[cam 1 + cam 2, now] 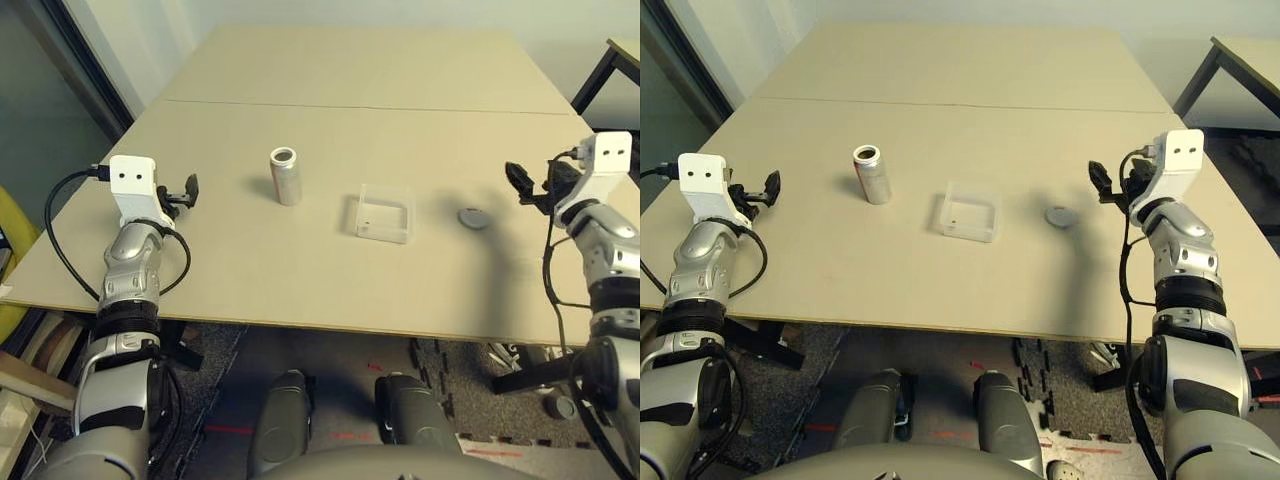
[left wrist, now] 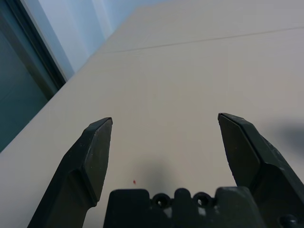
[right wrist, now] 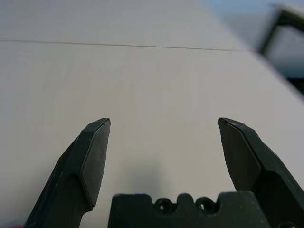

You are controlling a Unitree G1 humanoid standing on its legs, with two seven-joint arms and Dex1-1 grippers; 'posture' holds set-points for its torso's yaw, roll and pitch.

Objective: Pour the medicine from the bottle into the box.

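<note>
Three task things sit on the surface (image 1: 300, 270): we see the bottle (image 1: 285, 176) upright, uncapped, mouth open; the box (image 1: 385, 213) near it at four o'clock; the cap (image 1: 474, 217) lying flat at three o'clock of the box. Our left tool (image 2: 164, 142) and right tool (image 3: 164, 142) are both spread wide, empty, over bare surface at the outer edges.

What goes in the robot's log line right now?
bottle upright, uncapped | cap on table | box | left gripper open | right gripper open
</note>
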